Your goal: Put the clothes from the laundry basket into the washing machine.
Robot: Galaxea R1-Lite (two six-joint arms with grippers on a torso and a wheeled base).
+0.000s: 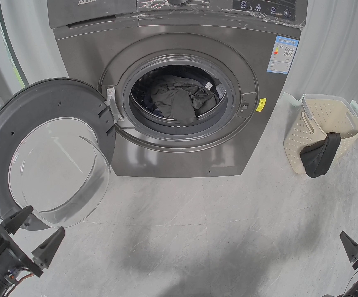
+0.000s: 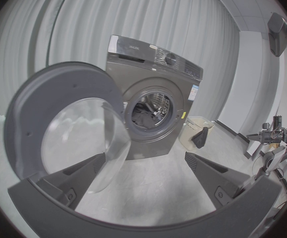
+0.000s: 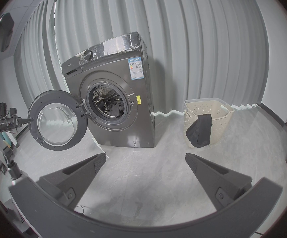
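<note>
Garment (image 1: 320, 155) hangs over laundry basket (image 1: 296, 145) rim, well apart from both jaws.

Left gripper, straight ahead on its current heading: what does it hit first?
Probably the open door: its glass bowl sits just ahead of one finger of the left gripper. The line between the fingertips looks partly blocked by the bowl, but depth is unclear.

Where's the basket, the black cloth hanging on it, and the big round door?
laundry basket (image 1: 295, 145), head view, on its holey outer wall.
black cloth (image 1: 321, 155), head view, on the part hanging outside the basket.
washer door (image 1: 43, 100), head view, on its grey frame above the glass.
</note>
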